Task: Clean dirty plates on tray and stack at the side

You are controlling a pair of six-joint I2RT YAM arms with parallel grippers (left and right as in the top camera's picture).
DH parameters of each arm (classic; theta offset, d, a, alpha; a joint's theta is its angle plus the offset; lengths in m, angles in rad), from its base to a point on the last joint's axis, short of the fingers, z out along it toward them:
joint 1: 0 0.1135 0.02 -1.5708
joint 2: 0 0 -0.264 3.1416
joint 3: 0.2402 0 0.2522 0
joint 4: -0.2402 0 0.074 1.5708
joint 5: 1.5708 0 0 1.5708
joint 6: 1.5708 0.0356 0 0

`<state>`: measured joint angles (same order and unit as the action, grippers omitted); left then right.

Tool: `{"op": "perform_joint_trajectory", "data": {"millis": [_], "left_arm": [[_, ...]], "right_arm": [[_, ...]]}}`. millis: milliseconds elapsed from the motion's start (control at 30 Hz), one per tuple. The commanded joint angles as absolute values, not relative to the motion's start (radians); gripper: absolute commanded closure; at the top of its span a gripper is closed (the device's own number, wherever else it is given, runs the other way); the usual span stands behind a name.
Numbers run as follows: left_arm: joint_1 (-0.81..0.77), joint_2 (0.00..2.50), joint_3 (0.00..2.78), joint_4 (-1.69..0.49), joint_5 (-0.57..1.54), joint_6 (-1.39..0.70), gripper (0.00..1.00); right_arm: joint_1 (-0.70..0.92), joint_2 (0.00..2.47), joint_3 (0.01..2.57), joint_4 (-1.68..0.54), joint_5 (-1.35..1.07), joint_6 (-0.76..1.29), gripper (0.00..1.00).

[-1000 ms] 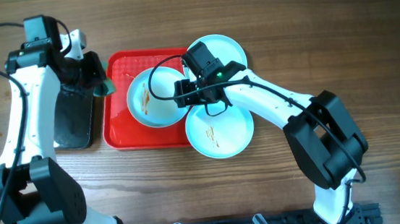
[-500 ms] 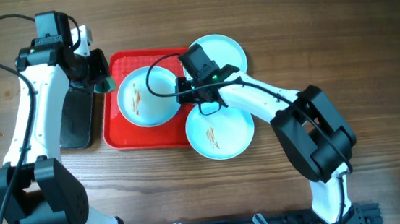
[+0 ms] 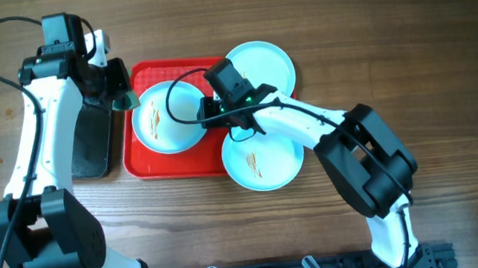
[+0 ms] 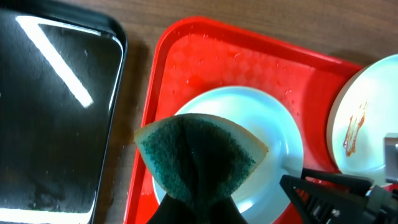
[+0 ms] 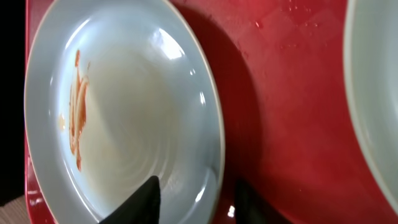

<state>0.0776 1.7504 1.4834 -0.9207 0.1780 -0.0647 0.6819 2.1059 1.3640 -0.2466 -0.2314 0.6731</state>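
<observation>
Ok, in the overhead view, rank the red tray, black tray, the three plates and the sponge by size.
1. red tray
2. black tray, though the left arm hides part of it
3. the plates: all three look alike
4. green sponge

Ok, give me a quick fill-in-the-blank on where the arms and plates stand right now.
1. The left gripper holds a ___ sponge.
2. The right gripper has its jaws astride the rim of the plate on the ___ tray.
3. Overhead, ___ plates are in view.

Missing words: green; red; three.
</observation>
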Motion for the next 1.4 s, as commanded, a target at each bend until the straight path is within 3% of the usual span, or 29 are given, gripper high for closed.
{"op": "perform_joint_trajectory", "data": {"millis": [0,133,533,800,1133,1267,1367], "left_arm": [[0.073,1.764,1.489,-0.897,0.195,-0.033,0.96],[0.054,1.815,1.489,-0.894,0.234,0.105,0.96],[0.022,2.01,1.489,-0.929,0.189,0.07,0.96],[-0.018,2.063,1.452,-0.917,0.012,-0.003,0.96],[-0.044,2.063,1.353,-0.777,0.01,-0.013,0.96],[-0.043,2.063,1.328,-0.759,0.011,-0.017,0.96],[-0.044,2.063,1.328,-0.755,0.062,-0.016,0.96]], "right_arm": [[0.681,2.141,1.382,-0.222,-0.225,0.685,0.66],[0.68,2.141,1.382,-0.199,-0.225,0.692,0.8],[0.68,2.141,1.382,-0.202,-0.241,0.685,0.89],[0.68,2.141,1.382,-0.208,-0.244,0.684,0.89],[0.68,2.141,1.382,-0.2,-0.244,0.682,0.87],[0.68,2.151,1.382,-0.196,-0.244,0.685,0.81],[0.68,2.156,1.382,-0.198,-0.244,0.692,0.96]]}}
